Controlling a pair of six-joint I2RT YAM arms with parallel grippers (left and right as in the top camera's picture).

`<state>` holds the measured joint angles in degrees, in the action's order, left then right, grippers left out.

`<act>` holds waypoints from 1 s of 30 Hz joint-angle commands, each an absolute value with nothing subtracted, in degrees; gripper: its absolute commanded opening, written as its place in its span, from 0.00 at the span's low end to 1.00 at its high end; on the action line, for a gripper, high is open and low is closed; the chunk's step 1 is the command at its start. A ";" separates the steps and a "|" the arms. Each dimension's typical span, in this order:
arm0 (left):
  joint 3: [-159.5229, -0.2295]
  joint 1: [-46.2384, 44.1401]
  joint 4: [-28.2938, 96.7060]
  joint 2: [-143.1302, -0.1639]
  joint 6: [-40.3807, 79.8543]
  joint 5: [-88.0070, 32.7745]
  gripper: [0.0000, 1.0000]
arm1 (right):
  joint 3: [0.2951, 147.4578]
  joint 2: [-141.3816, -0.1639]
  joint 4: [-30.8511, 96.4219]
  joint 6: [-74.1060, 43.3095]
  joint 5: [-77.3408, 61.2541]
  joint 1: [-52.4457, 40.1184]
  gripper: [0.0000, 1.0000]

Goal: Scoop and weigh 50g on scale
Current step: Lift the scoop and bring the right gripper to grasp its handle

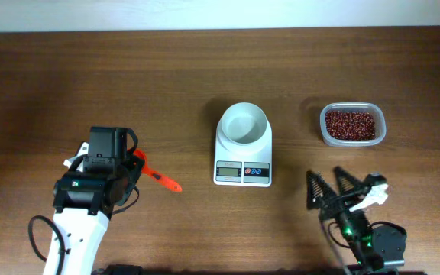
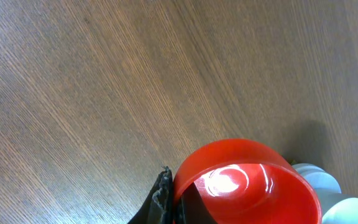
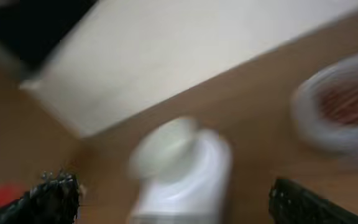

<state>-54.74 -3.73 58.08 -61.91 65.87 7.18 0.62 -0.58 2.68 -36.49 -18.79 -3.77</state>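
Scale (image 1: 243, 145) is the reference. Beans (image 1: 350, 124) in clear tub (image 1: 321, 127), right of scale. Left hand (image 1: 132, 164), left of scale, clamped on orange scoop (image 1: 163, 182). Right hand (image 1: 328, 187), front-right of scale, spread wide, holding nothing.

The scale (image 1: 243, 156) is small and white and sits flat at the middle of the table (image 1: 128, 76), grey display (image 1: 228, 173) and three buttons (image 1: 257, 173) on its near side. Its round white bowl (image 1: 243, 124) stands upright, empty. The beans (image 1: 350, 124), small and dark red-brown, lie in a clear tub (image 1: 324, 136) to the scale's right, apart from it
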 commanded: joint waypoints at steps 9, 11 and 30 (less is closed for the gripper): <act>-54.59 -3.60 59.05 -61.10 68.25 5.13 0.00 | 9.02 -7.27 -5.37 -59.16 -47.72 -3.46 0.99; -54.59 -3.57 59.05 -61.10 68.38 3.79 0.00 | 15.33 -20.43 -5.39 -56.80 -49.28 -3.46 0.99; -54.59 -15.35 67.05 -61.17 98.35 -8.19 0.00 | 23.27 -72.79 -39.09 -69.76 -24.80 -45.93 0.73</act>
